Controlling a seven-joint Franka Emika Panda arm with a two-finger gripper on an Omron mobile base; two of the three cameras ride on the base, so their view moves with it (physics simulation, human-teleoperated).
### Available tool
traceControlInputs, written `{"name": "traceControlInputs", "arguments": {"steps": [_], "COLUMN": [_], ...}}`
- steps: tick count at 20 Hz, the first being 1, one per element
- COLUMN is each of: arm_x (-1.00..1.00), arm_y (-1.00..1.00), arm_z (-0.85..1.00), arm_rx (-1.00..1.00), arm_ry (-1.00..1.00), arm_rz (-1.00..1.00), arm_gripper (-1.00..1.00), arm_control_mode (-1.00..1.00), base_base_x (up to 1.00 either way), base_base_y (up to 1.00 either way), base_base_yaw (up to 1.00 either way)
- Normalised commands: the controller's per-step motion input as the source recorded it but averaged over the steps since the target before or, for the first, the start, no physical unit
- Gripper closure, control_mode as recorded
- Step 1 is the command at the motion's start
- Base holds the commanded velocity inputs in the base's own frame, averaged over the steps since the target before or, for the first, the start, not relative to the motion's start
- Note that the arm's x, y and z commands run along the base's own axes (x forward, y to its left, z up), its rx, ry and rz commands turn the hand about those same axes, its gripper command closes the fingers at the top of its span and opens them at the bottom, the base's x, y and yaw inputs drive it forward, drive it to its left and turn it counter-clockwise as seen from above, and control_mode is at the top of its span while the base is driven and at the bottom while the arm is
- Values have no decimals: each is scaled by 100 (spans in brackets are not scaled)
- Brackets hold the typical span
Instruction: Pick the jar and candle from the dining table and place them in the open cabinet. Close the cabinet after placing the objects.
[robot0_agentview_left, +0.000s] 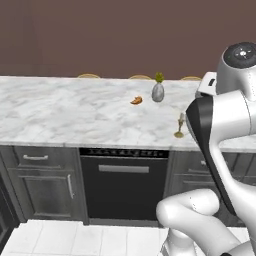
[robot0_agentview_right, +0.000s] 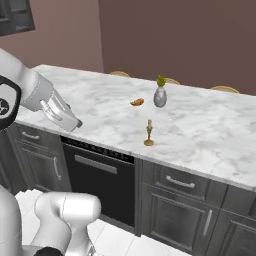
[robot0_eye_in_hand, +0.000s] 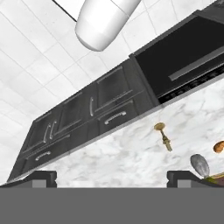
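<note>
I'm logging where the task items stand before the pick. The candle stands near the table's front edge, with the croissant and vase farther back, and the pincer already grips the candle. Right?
Not quite: the pincer is open and holds nothing. The hand view shows its tips apart, well clear of the candle. The rest holds: on the dining table, croissant and vase sit behind it.

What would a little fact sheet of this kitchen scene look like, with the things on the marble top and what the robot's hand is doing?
surface: dining table, white marble with grey veins
candle: upright near the front edge, untouched
vase: grey, green sprig, behind the candle
croissant: just beside the vase
below the top: dark drawers and a black appliance front
gripper: open, holding nothing, above the table
jar: not made out
</note>
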Motion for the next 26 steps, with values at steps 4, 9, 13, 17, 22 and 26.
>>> {"name": "traceControlInputs", "arguments": {"steps": [4, 9, 13, 17, 22, 26], "arm_x": [0, 0, 0, 0, 0, 0], "arm_y": [0, 0, 0, 0, 0, 0], "arm_z": [0, 0, 0, 0, 0, 0], "arm_rx": [0, 0, 0, 0, 0, 0], "arm_ry": [0, 0, 0, 0, 0, 0], "arm_rz": [0, 0, 0, 0, 0, 0], "arm_gripper": [-100, -100, -100, -100, -100, -100], "arm_control_mode": [100, 100, 100, 100, 100, 100], "base_base_x": [43, 44, 55, 53, 46, 17], "base_base_y": [50, 37, 2, 0, 2, 5], "base_base_yaw": [-24, -24, -20, -17, -16, -7]}}
